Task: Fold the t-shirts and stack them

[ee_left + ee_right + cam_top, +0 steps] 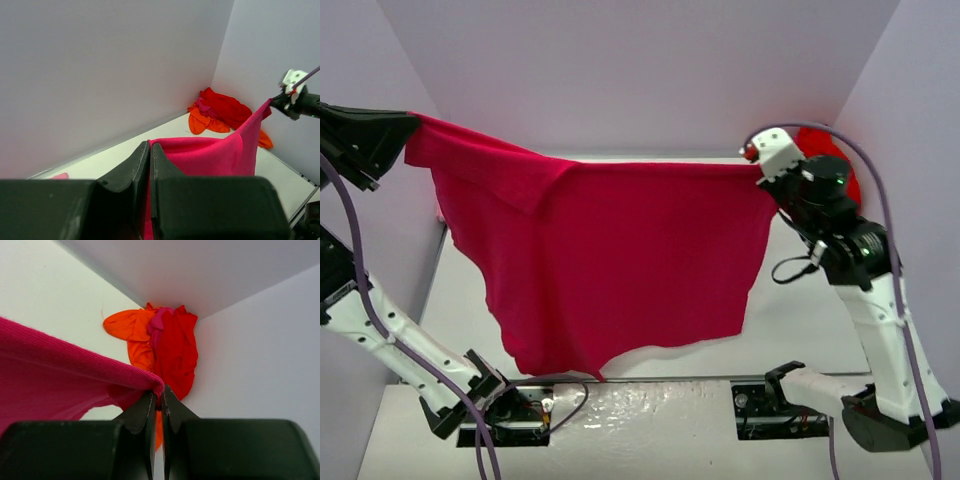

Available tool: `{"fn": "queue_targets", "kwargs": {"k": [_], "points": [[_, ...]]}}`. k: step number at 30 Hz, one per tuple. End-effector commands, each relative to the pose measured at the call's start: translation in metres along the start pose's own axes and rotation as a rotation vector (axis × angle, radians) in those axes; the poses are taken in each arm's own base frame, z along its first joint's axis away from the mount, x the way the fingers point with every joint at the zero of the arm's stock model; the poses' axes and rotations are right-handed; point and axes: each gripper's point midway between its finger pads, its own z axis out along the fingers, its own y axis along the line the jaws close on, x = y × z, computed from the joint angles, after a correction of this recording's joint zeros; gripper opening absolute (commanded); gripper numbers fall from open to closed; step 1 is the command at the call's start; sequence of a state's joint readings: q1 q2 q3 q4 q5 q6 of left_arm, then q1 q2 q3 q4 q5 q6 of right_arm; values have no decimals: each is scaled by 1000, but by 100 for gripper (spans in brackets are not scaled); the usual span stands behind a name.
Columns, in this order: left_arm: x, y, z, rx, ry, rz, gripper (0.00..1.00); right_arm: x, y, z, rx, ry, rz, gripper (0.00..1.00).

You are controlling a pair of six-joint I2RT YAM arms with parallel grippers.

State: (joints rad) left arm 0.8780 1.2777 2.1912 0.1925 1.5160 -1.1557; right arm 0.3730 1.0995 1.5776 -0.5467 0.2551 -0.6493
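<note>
White walls frame the crimson-magenta shirt, clamped aloft between left gripper and right gripper. This looks like the spreading step; laying it flat seems next.

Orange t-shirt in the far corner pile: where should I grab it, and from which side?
Grip the orange t-shirt by the lobe spread flat onto bare table; the red t-shirt seems to lie over the rest. It is probably best to come down from the open table side, since walls close the other sides.
</note>
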Motion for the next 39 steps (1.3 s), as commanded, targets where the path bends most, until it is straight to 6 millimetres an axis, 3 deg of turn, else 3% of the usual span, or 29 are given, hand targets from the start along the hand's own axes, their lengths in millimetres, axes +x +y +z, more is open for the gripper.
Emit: {"fn": "queue_targets", "kwargs": {"k": [1,5,9,10,13,15,18,21,24,25,26,33,36,39], "points": [[9,98,5,-79,-68,-115,0,-2,21,59,-15,67,-61,0],[39,148,10,-81,-59,-217,0,3,41,104,-44,119,-94,0],[70,174,29,-56,-27,-266,0,19,72,155,-95,199,-116,0],[70,174,30,-56,-27,-262,0,17,71,156,-89,192,-112,0],[90,208,28,-138,-13,-273,0,21,73,185,-46,226,-76,0],[101,209,23,-160,28,-311,0,27,74,199,-25,260,-61,0],[82,184,11,-183,2,-156,0,23,76,204,-40,242,-47,0],[54,145,10,-118,-29,-58,0,6,69,194,-42,185,4,0],[24,113,9,-89,-45,-90,0,-13,49,169,-16,119,50,0],[16,108,6,-106,-56,-67,0,-12,49,169,-17,120,49,0],[6,103,0,-136,-73,-44,0,-19,35,154,14,93,61,0],[-64,42,-14,-269,-148,327,0,-44,-15,96,116,-30,111,0],[-77,9,-11,-234,-141,527,0,-46,-20,88,122,-48,125,0],[-83,-26,-3,-140,-223,503,0,-47,-17,85,105,-66,147,0]]}}
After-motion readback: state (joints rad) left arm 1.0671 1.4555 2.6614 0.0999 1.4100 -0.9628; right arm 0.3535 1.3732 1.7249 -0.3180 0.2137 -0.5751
